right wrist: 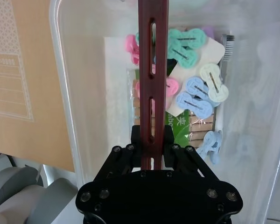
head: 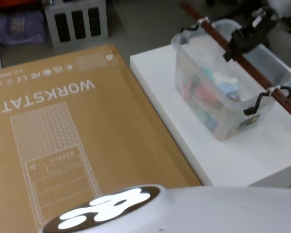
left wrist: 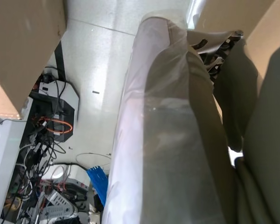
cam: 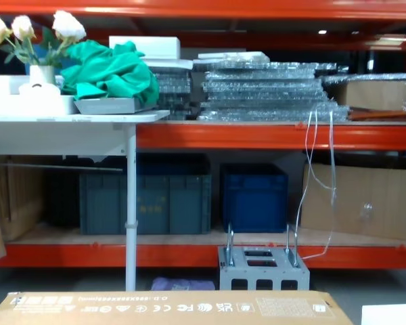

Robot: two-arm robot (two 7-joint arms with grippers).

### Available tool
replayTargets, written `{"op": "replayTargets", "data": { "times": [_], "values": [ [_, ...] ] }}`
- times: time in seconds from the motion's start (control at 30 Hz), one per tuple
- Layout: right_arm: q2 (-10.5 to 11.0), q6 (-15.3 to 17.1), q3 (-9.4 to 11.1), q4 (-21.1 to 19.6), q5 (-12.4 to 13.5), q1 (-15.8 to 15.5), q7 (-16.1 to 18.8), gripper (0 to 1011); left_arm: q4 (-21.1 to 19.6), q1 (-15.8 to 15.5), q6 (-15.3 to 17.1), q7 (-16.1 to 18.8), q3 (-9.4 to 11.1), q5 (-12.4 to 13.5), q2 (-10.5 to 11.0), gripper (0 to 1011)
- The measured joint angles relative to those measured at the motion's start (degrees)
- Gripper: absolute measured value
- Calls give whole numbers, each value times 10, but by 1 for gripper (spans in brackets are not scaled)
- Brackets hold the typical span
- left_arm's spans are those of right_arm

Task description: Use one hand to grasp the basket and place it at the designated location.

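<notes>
One basket [head: 233, 77] sits on the white surface [head: 184, 121], toward its far right side, beside a large cardboard box [head: 63, 141]. Its clear plastic walls look thin and likely to flex, and the load of clothespins [right wrist: 196, 88] seems light, so the stiff reddish-brown wooden handle [head: 242, 63] tied across the rim is the sensible place to take hold. The right gripper [head: 242, 39] is clenched on that bar near its middle, which should keep the tub level. The right wrist view shows the jaws pinching the slotted bar and the pins beneath; the head view gives the basket's place on the surface. The left gripper's state cannot be told.
</notes>
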Motion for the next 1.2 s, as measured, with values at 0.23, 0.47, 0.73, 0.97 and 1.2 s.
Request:
{"op": "replayTargets", "data": {
  "times": [0.23, 0.47, 0.73, 0.97, 1.2],
  "values": [
    [-11, -10, 2, 14, 2, -11, 2, 242, 0, 0, 0, 0, 0, 0, 0, 0],
    [-23, -13, 2, 24, -1, -21, 12, 241, 0, 0, 0, 0, 0, 0, 0, 0],
    [-23, -13, 2, 24, -1, -21, 13, 311, 0, 0, 0, 0, 0, 0, 0, 0],
    [-22, -12, 1, 23, -1, -21, 12, 534, 0, 0, 0, 0, 0, 0, 0, 0],
    [-23, -12, 0, 23, -1, -21, 11, 774, 0, 0, 0, 0, 0, 0, 0, 0]
  ]
}}
